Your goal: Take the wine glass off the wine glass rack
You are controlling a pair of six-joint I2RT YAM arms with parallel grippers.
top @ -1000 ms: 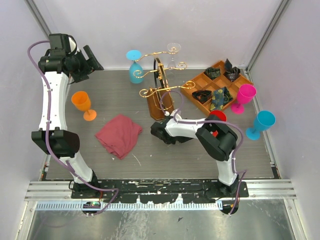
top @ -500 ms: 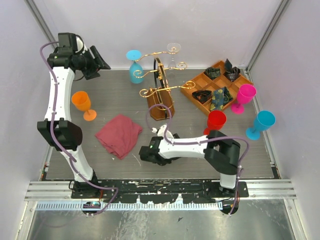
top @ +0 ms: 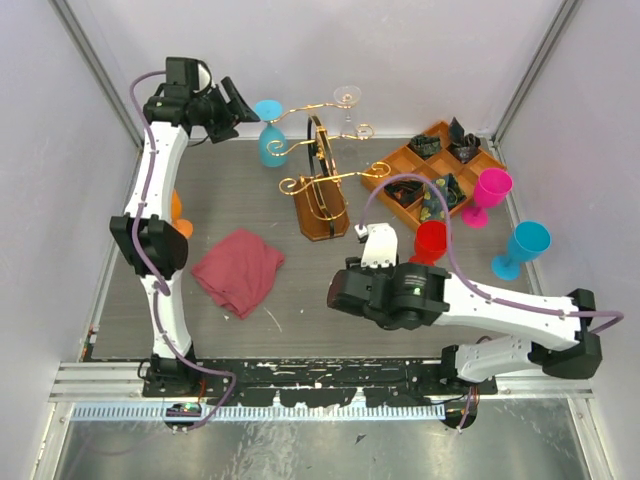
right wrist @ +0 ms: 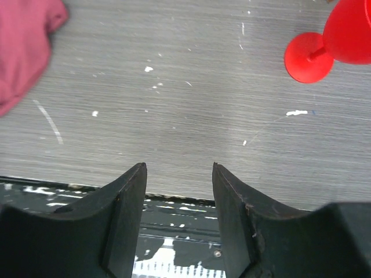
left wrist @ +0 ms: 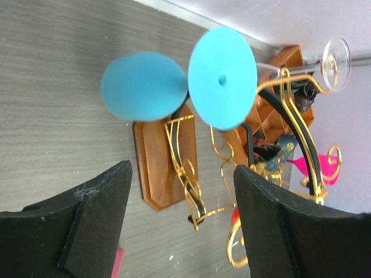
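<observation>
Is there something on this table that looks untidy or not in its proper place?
The dark pink cloth lies crumpled on the grey table, and small white flecks mark the surface near it. Nothing looks spilled or broken.

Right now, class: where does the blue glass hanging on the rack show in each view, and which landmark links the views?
Top: blue glass, upper centre, hanging upside down.
Left wrist: blue glass, top centre, its foot facing the camera and its bowl to the left.
Right wrist: not in it.
Shared landmark: rack base, seen in the top and left wrist views only.
</observation>
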